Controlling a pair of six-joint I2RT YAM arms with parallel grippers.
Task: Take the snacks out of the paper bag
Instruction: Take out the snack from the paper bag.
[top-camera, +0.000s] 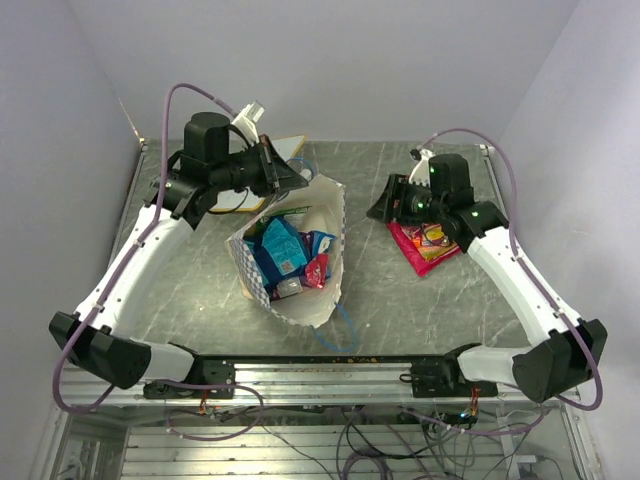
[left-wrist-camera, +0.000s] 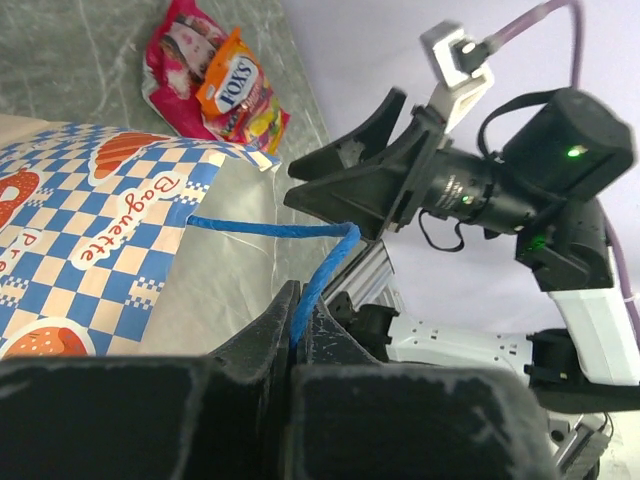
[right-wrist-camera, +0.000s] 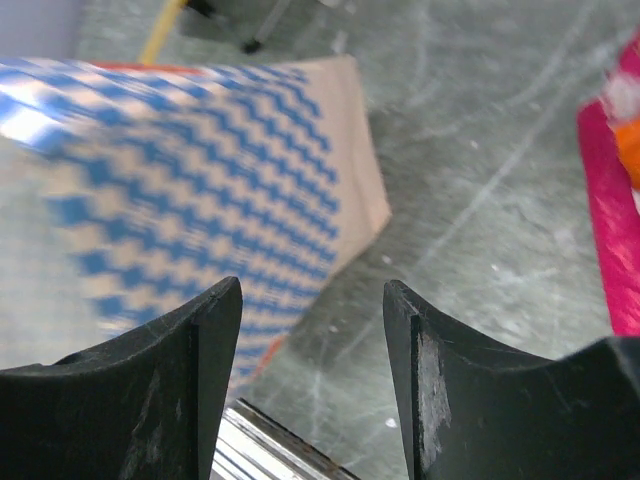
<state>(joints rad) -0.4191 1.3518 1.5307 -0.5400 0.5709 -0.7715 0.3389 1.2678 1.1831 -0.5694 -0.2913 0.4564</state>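
The paper bag (top-camera: 325, 215) stands open mid-table, cream with a blue-checkered band. Inside it lie several snacks: a blue packet (top-camera: 280, 248), a red one (top-camera: 317, 268) and others. My left gripper (top-camera: 293, 178) is at the bag's far rim. In the left wrist view it (left-wrist-camera: 300, 300) is shut on the bag's blue string handle (left-wrist-camera: 270, 228). My right gripper (top-camera: 382, 208) hovers right of the bag, open and empty (right-wrist-camera: 312, 290), facing the checkered bag wall (right-wrist-camera: 190, 150). A pink packet (top-camera: 418, 250) and an orange packet (top-camera: 434, 236) lie on the table by the right arm.
A flat white board with a wooden edge (top-camera: 288, 148) lies behind the left gripper. The bag's second blue handle (top-camera: 345, 325) trails on the table at the near side. A metal rail (top-camera: 330, 370) runs along the near edge. Walls close off the left, back and right.
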